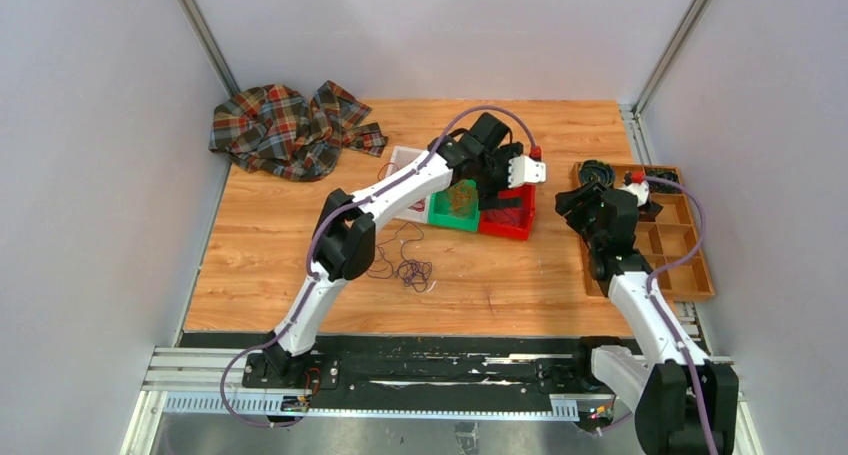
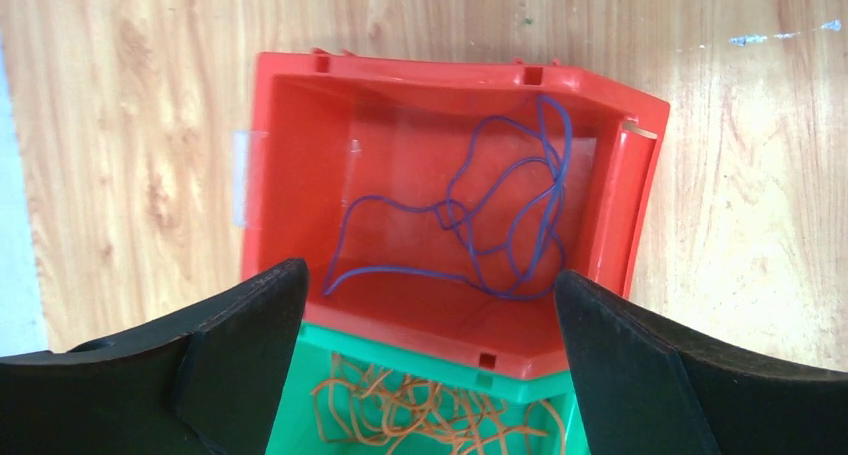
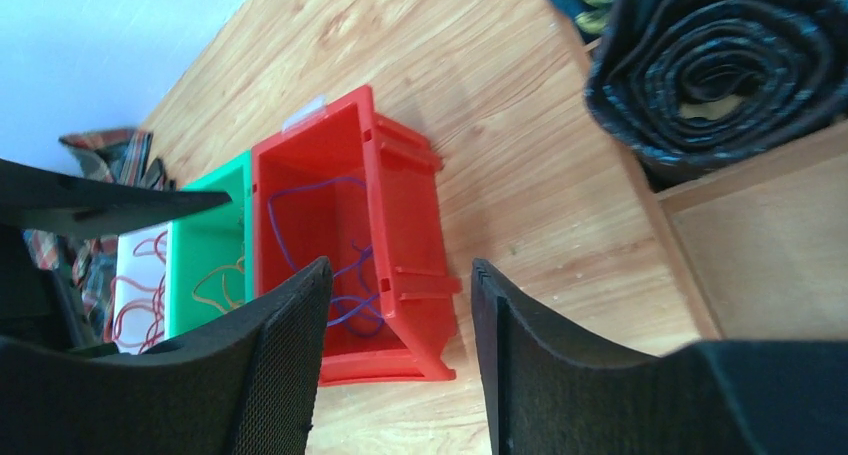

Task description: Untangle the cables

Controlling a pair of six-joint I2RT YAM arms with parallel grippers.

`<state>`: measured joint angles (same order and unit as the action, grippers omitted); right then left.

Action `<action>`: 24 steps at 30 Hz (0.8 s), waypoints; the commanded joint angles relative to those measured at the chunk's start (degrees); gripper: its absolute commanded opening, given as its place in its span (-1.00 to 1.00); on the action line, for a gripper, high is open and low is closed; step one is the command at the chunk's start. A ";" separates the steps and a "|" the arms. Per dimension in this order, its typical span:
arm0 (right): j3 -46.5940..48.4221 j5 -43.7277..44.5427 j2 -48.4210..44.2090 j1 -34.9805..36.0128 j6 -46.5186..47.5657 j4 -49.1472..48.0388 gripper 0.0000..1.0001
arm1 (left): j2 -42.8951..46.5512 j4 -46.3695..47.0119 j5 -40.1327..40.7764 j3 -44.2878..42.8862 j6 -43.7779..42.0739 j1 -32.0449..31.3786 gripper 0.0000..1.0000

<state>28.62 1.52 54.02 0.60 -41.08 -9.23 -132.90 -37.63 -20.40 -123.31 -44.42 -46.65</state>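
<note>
Over the middle of the table, toward its far edge, left gripper (image 2: 428, 280) hangs above the red bin (image 2: 440, 73); jaws spread wide, nothing between them. Red bin holds one purple cable (image 2: 452, 213), lying in loose loops on the bin floor, free of the fingers. Green bin (image 2: 520, 385) sits touching the red one on its left side as seen from above; orange cables (image 2: 400, 415) bunched inside. White tray (image 3: 135, 250) comes next in the row, beside the green bin, with red cables (image 3: 140, 310) in it. Left of the table's centre, nearer the front edge, a loose tangle (image 1: 412, 271) of thin purple cables lies on the bare wood close to the left arm's elbow. Right gripper (image 3: 400, 270) is up off the table near the right edge, jaws partly apart, holding nothing. Wooden compartment tray (image 1: 690, 245) lies along the right edge, a dark rolled strap (image 3: 720, 65) in one far compartment. Plaid cloth (image 1: 285, 130) is crumpled at the far left corner.
</note>
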 commanded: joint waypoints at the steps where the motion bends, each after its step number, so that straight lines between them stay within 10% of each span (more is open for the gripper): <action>1: 3.66 -10.03 4.57 -0.87 1.62 -2.20 0.08 | 4.25 -3.46 -3.24 -4.50 -0.65 1.40 0.96; 11: 12.68 -15.72 22.21 7.28 3.44 -2.73 -0.24 | 16.13 -16.16 -0.98 -3.17 7.16 6.23 0.95; 24: 16.03 -8.21 31.67 12.61 3.70 -1.63 -0.75 | 44.83 -18.28 -0.14 39.51 2.98 17.29 0.96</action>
<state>42.92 -11.86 83.35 10.68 -38.72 -10.83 -90.94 -53.06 -21.71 -93.10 -39.33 -28.97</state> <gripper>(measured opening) 0.132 0.977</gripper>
